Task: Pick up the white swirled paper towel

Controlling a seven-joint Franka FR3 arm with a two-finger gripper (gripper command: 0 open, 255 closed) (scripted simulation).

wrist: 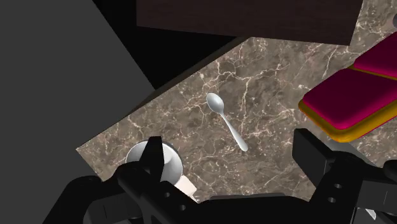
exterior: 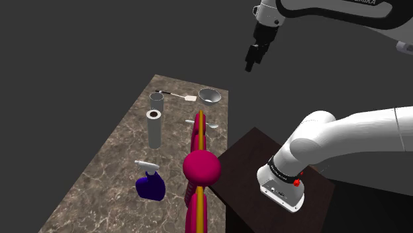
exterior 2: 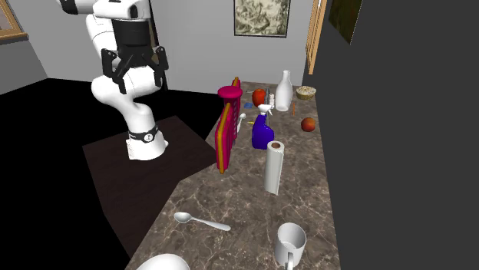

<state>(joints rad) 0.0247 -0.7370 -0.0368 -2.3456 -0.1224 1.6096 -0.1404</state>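
Paper towel roll (exterior: 153, 129) stands upright on the marble counter (exterior: 99, 179), well below the claw (exterior: 254, 56) and off to one side of it, nowhere near contact. Claw hangs high, fingers spread wide apart, nothing btwn them; straight under it lies a spoon (wrist: 226, 119), not the roll.

Risks, as I judge them:
- Roll is tall, narrow-footed, prob. light. A fingertip clipping its top or rim on the way down could tip it over and let it roll off.
- It looks wide vs. the claw's opening, so approach needs to be centred; off-centre = one finger shoves it sideways before the other touches.
- Soft paper may squash or slip when lifted.
- Mug (exterior: 156, 100) stands near the roll on the claw's side, and a blue spray bottle (exterior: 149, 185) and a tall magenta rack (exterior: 200, 165) sit beyond and beside it. A low sideways sweep could knock any of them.

Look: plain pale grey-white cylinder, smooth sides, dark hollow core at the top end; no swirl pattern that I can make out.
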